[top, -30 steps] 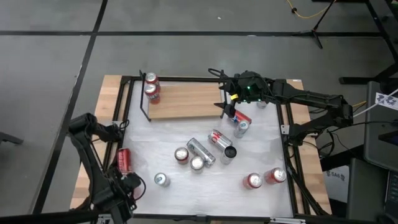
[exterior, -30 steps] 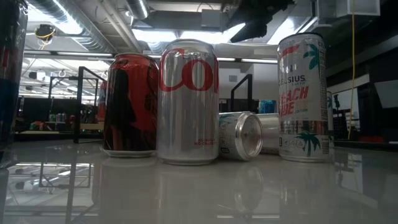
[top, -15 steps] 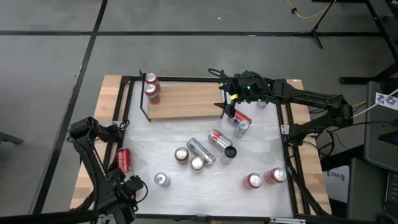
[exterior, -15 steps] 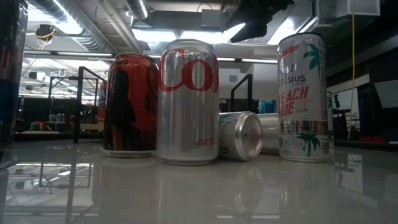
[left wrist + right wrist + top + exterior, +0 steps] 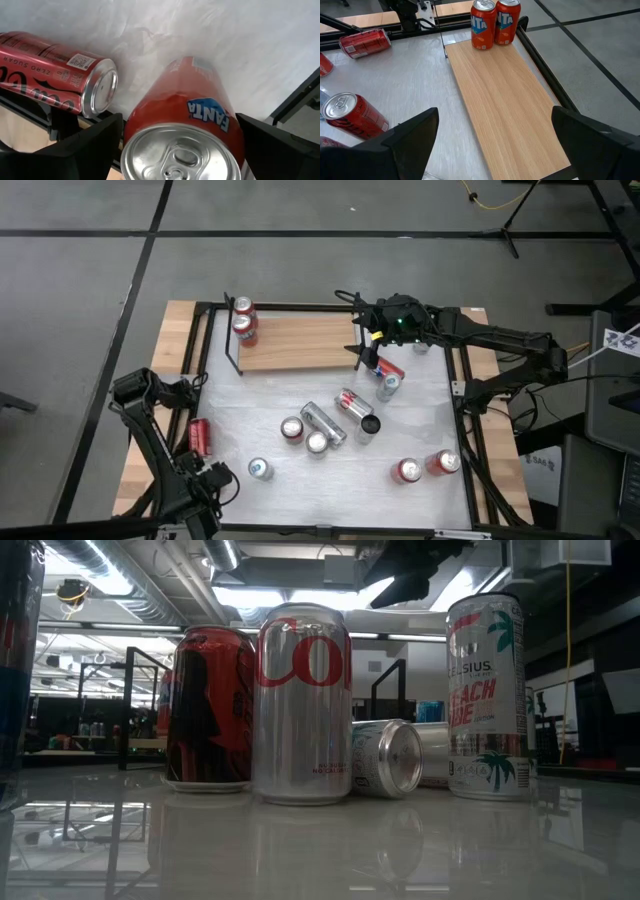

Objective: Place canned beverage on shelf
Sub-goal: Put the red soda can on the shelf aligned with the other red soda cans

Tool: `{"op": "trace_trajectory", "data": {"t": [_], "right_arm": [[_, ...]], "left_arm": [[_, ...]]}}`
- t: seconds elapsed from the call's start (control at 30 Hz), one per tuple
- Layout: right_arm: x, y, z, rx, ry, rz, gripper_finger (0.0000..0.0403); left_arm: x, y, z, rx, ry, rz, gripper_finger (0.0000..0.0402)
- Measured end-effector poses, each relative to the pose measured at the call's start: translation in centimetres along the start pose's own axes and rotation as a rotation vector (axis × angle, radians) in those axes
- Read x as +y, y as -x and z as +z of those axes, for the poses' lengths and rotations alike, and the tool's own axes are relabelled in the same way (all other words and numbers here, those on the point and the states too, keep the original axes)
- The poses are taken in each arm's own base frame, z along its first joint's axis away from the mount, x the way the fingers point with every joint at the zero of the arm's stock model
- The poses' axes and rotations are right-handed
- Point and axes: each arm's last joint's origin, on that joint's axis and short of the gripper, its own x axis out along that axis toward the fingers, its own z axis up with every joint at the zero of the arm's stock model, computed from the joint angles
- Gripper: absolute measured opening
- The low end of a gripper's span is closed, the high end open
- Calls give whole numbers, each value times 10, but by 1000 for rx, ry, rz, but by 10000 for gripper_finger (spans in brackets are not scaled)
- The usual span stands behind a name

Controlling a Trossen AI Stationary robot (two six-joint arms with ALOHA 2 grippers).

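The orange Fanta can (image 5: 182, 125) sits unclamped by the left tool (image 5: 213, 483) at the desk's (image 5: 420, 430) near left corner. The shelf (image 5: 300, 343) lies well apart at the far edge, two cans (image 5: 495, 22) already at its left end. The right tool (image 5: 368, 343), fingers spread and empty, hovers over the shelf's right end, much nearer.

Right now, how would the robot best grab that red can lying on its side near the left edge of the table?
Grip the lying red can across its round body at mid-length, from straight above, fingers straddling its long axis. The ends are too far apart to span. The left gripper is open at a Fanta can.
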Motion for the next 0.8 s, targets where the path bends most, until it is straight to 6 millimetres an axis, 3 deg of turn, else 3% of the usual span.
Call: {"op": "trace_trajectory", "data": {"t": [0.13,0.47,0.8], "right_arm": [[0,0,0,0,0,0,379],[0,0,0,0,0,0,379],[0,0,0,0,0,0,379]], "left_arm": [[0,0,0,0,-1,1,360],[1,0,0,0,1,2,289],[1,1,3,5,19,1,289]]}}
